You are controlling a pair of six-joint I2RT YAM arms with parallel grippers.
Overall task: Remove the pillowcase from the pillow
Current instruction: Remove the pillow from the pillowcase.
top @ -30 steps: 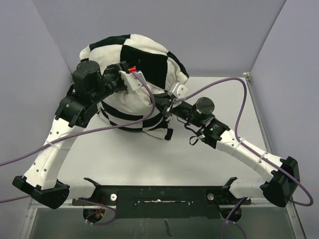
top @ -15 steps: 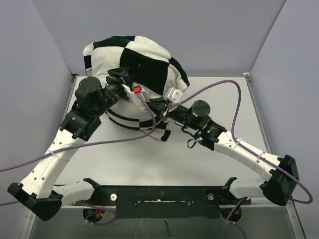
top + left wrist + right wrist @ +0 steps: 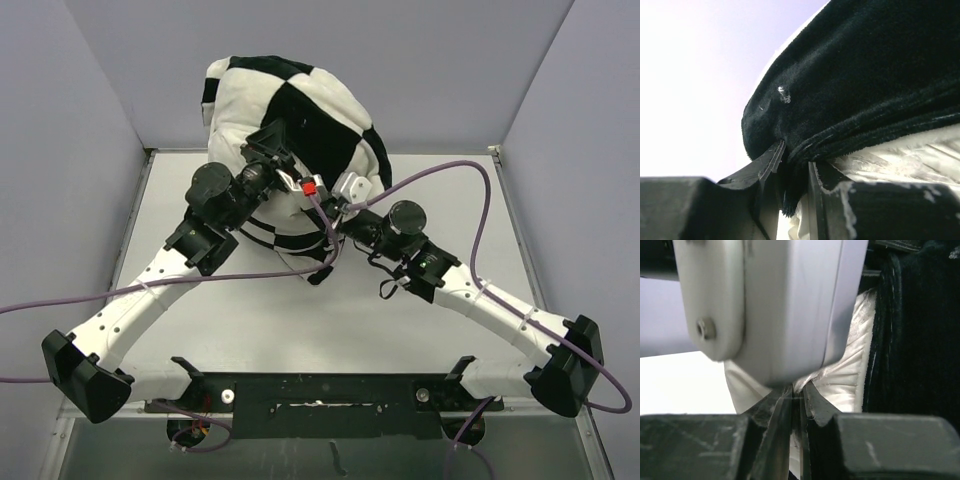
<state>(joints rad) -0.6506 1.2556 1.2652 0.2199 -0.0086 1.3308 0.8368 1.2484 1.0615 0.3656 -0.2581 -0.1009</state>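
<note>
Black-and-white checkerboard plush pillowcase (image 3: 300, 110) encloses the bundle, which is raised at upper centre of the overhead frame, above the grey table (image 3: 450, 200).

The left gripper (image 3: 792, 165) has its jaws pinching a fold of the black plush, held only at the fingertips. The right gripper (image 3: 797, 396) has its jaws pressed nearly together on a thin pleat of white wrinkled fabric, judged to be the plump white pillow (image 3: 850, 372).

Risks:
- Either shallow bite may slip once the arms pull apart.
- If the right pinch holds cover lining and not cushion, the two will not separate.
- The grippers sit very close together, so contact between them is likely.
- A purple cable (image 3: 440, 168) crosses near the bundle and may snag.

Only the overhead view shows the whole bundle and both arms. Only the wrist views show each pinch. In the right wrist view, a white housing (image 3: 770, 305) blocks part of the frame.
</note>
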